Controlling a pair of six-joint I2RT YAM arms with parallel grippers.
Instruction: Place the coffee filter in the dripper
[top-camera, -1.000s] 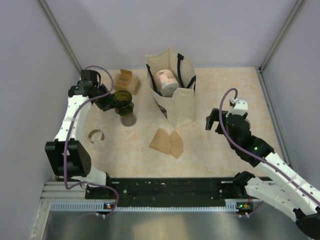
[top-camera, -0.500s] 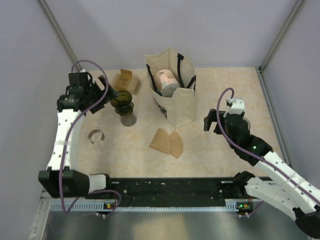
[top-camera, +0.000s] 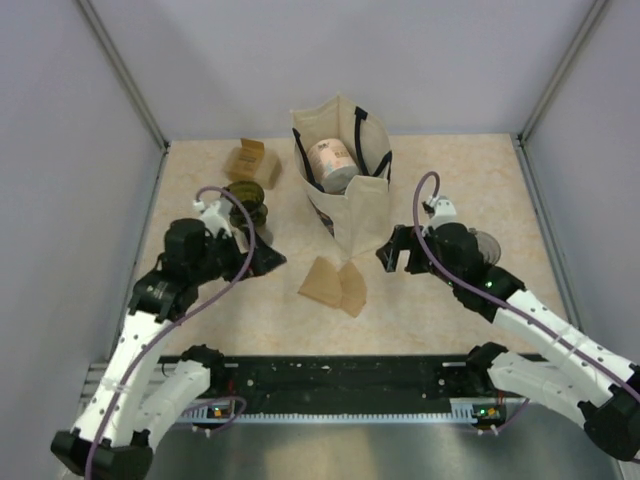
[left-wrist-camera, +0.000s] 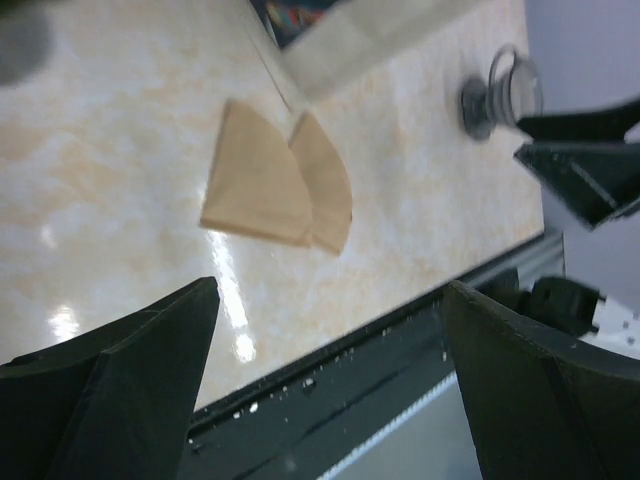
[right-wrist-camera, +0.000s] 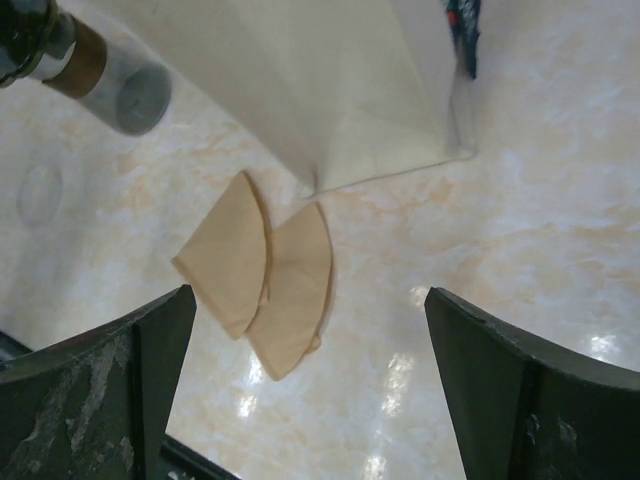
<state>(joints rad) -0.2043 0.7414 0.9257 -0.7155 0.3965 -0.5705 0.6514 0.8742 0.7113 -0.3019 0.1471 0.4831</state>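
Two brown paper coffee filters (top-camera: 335, 285) lie overlapping on the table just in front of the tote bag; they also show as filters (left-wrist-camera: 275, 185) and filters (right-wrist-camera: 260, 275). The dark green dripper (top-camera: 246, 203) sits on a glass carafe at the back left, partly behind my left arm, and appears as the dripper (right-wrist-camera: 25, 35) in the right wrist view. My left gripper (top-camera: 272, 259) is open, left of the filters, holding nothing. My right gripper (top-camera: 388, 257) is open, right of the filters, also holding nothing. Neither touches the filters.
A cream tote bag (top-camera: 345, 195) with a pink-labelled roll inside stands behind the filters. A small cardboard box (top-camera: 252, 160) sits at the back left. A clear glass (top-camera: 487, 245) stands behind my right arm. The black base rail (top-camera: 340, 375) runs along the near edge.
My left gripper opened off the dripper and swung from the back left toward the filters. My right gripper moved left toward the filters and stayed open.
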